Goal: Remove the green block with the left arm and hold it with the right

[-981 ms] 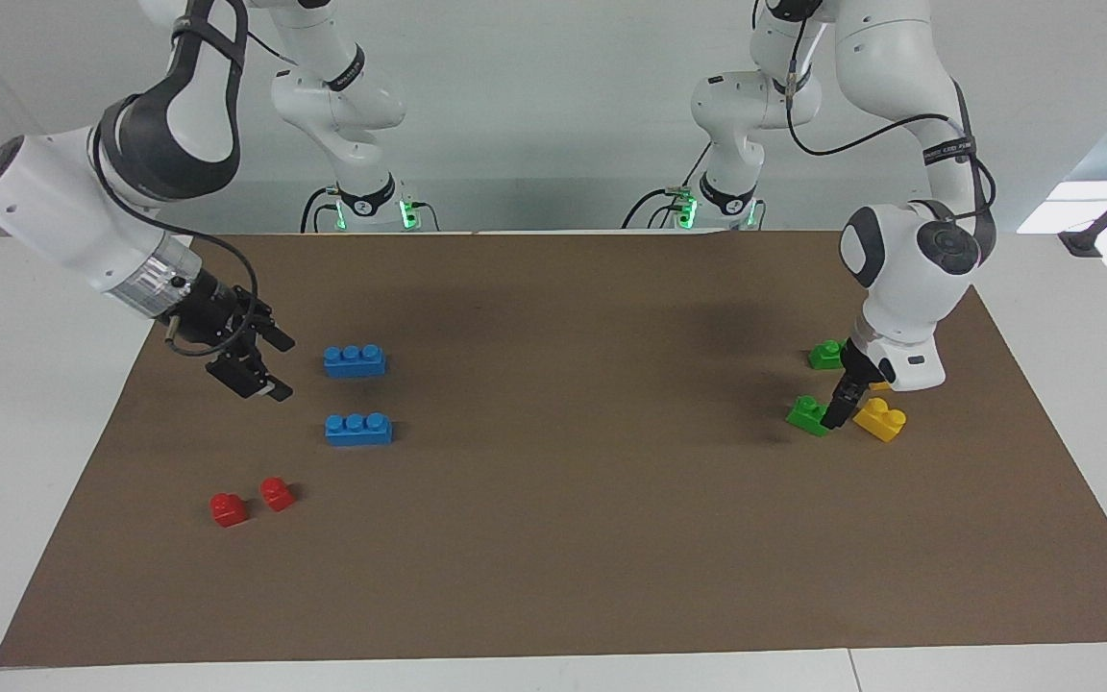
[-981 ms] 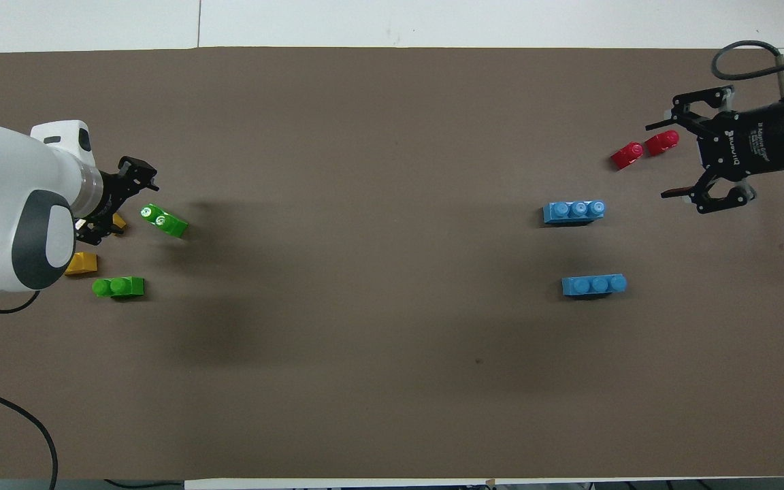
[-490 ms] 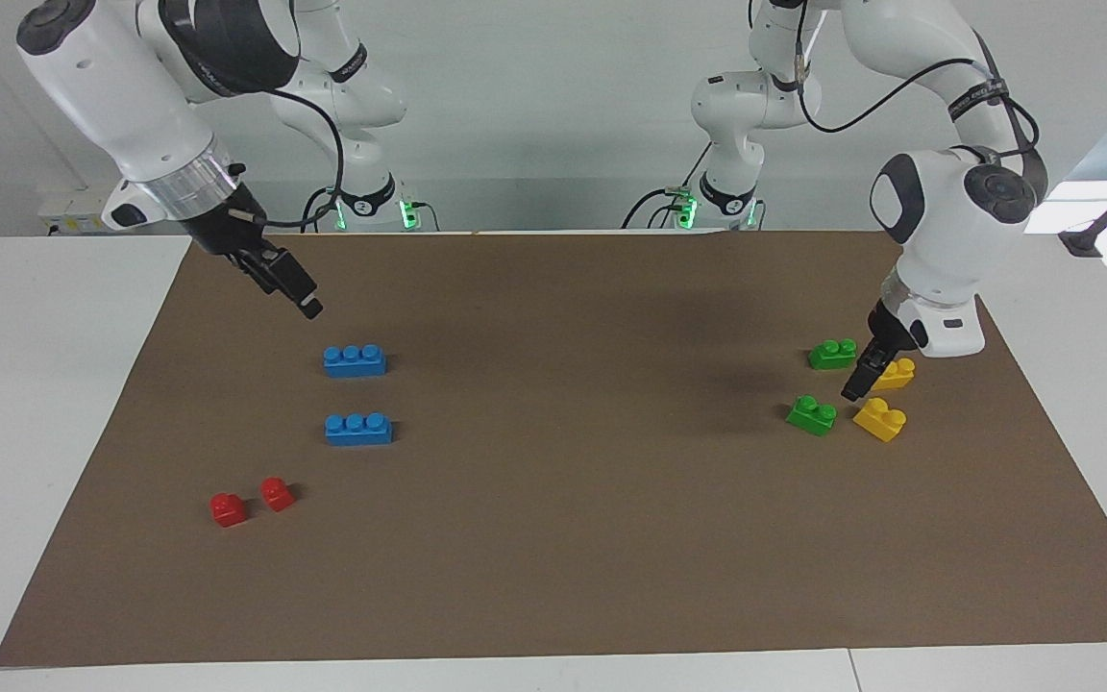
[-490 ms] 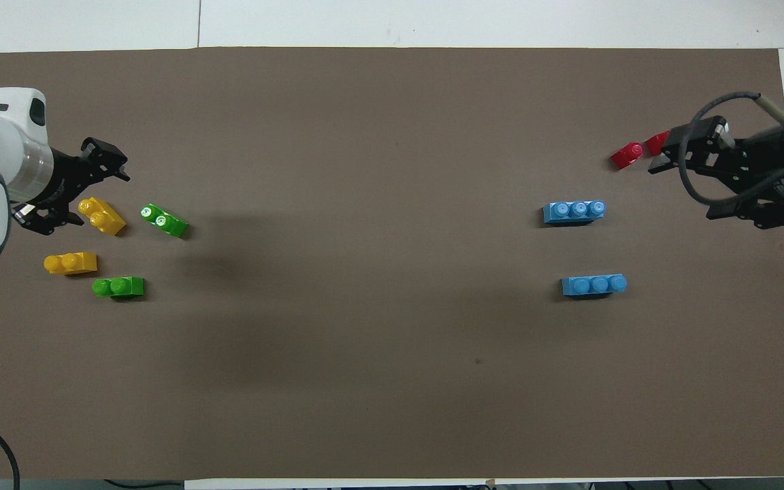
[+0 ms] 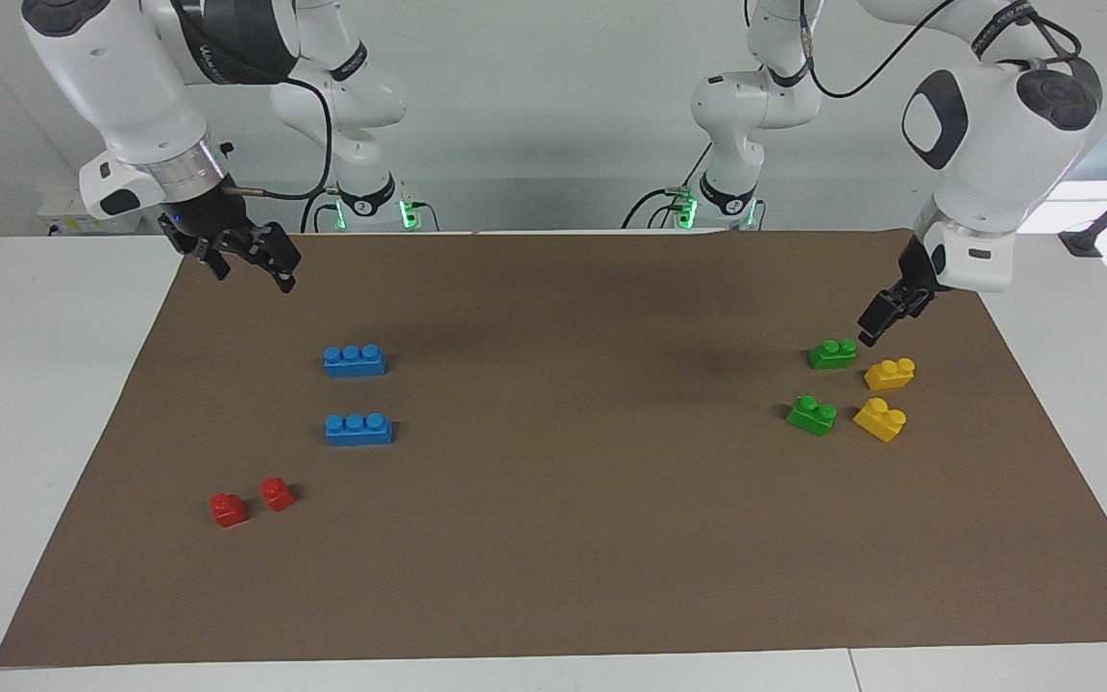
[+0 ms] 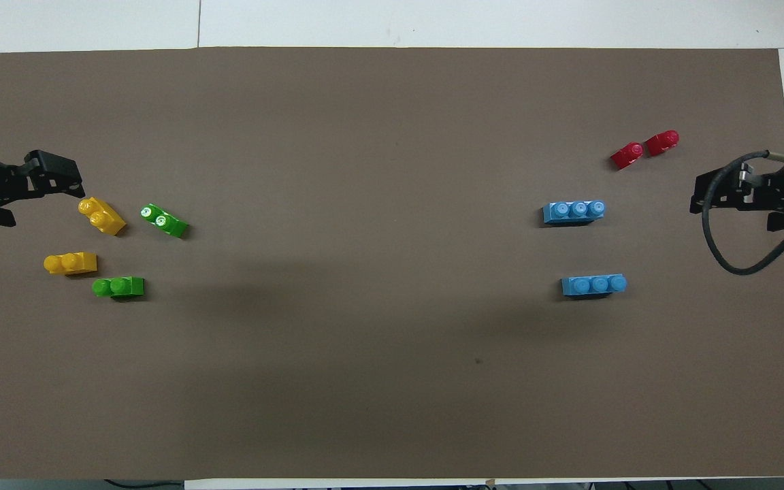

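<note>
Two green two-stud blocks lie on the brown mat (image 5: 553, 538) at the left arm's end. One green block (image 5: 832, 354) is nearer to the robots and also shows in the overhead view (image 6: 118, 287). The other green block (image 5: 811, 415) lies farther out and turned askew (image 6: 164, 220). My left gripper (image 5: 885, 312) is open and empty, raised high above the mat by the green and yellow bricks; it also shows in the overhead view (image 6: 24, 196). My right gripper (image 5: 251, 261) is open and empty, raised over the mat's edge at the right arm's end (image 6: 722, 204).
Two yellow two-stud bricks (image 5: 890, 373) (image 5: 880, 419) lie beside the green ones, toward the left arm's end. Two blue three-stud bricks (image 5: 354, 360) (image 5: 358, 429) and two small red bricks (image 5: 229, 509) (image 5: 276, 493) lie at the right arm's end.
My left gripper has lifted away empty from between the green and yellow bricks and drawn back toward the robots. My right gripper has risen and swung back too. No brick moved.
</note>
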`<state>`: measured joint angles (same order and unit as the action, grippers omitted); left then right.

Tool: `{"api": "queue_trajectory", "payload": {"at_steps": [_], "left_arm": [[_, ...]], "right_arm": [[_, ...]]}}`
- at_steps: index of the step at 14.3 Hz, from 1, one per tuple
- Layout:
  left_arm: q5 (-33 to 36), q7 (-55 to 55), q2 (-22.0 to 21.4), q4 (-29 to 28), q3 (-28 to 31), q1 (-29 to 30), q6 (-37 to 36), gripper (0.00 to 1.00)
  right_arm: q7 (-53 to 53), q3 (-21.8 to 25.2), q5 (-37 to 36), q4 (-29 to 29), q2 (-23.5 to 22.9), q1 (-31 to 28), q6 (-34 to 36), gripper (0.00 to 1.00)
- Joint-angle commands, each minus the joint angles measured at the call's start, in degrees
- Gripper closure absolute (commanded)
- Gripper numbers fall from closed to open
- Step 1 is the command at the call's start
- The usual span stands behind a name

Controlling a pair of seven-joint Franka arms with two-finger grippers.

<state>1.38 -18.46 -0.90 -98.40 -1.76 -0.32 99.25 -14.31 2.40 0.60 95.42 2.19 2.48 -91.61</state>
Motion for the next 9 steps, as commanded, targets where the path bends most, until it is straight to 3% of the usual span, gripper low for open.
{"api": "queue_trajectory", "payload": {"at_steps": [1,4,9], "left_arm": [[-0.6,8.3,-0.6,4.9,-0.2,0.5,-7.3,0.0],[-1.5,14.0,-0.6,8.1,-0.1,0.6,-11.3,0.0],[-4.7,18.6,-0.8,8.8,-0.3,2.5,-12.9,0.0]], "right_arm": [[2.1,-0.2,-1.1,0.6,1.8,-0.7,1.1,0.0],[2.3,-0.2,-1.1,0.6,2.4,-0.6,1.1,0.0],[7.5,0.0,-1.1,0.6,2.3,-1.3,1.1,0.0]]}}
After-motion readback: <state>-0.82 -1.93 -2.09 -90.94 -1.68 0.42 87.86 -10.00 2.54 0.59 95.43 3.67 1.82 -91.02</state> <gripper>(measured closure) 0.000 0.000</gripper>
